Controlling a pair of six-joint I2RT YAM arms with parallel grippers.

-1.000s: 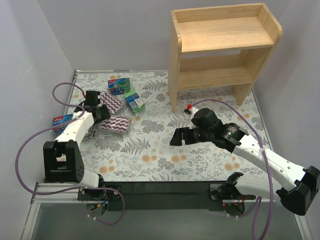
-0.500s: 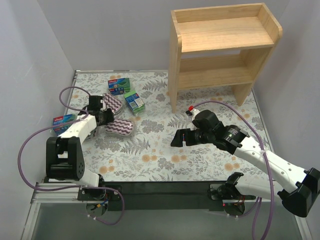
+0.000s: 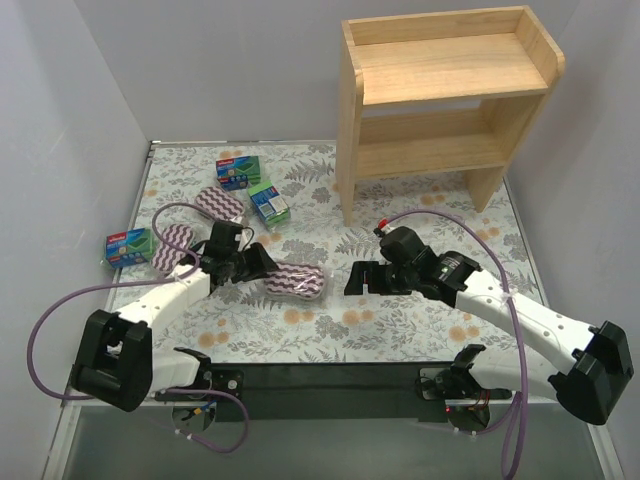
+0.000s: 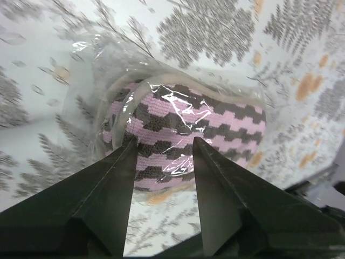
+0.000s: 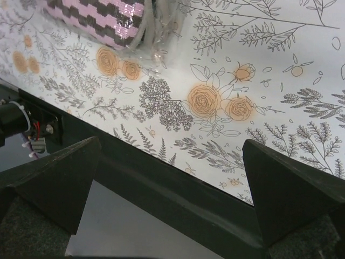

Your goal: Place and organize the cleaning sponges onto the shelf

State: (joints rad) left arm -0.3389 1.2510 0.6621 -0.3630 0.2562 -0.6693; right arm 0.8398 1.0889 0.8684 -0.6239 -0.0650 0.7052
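My left gripper [image 3: 262, 268] is shut on one end of a plastic-wrapped oval pad with maroon-and-pink stripes [image 3: 296, 281], low over the table's middle. In the left wrist view the pad [image 4: 188, 129] sits between my fingertips [image 4: 164, 148]. Two more striped pads [image 3: 220, 203] [image 3: 172, 246] lie at the left. Green sponge packs lie at the back left [image 3: 238, 172], beside it [image 3: 268, 203] and by the left wall [image 3: 127, 245]. The wooden shelf [image 3: 450, 100] stands at the back right, both tiers bare. My right gripper [image 3: 353, 278] is open and empty, just right of the held pad, which shows in the right wrist view [image 5: 102, 16].
The table has a floral cloth [image 3: 400, 320]. Grey walls close in the left, back and right sides. The black front rail [image 5: 178, 205] lies along the table's front edge. Purple cables loop from both arms.
My left gripper has carried the striped pad from the pile at the left rightwards to the table's middle. My right gripper has shifted slightly and stayed open.
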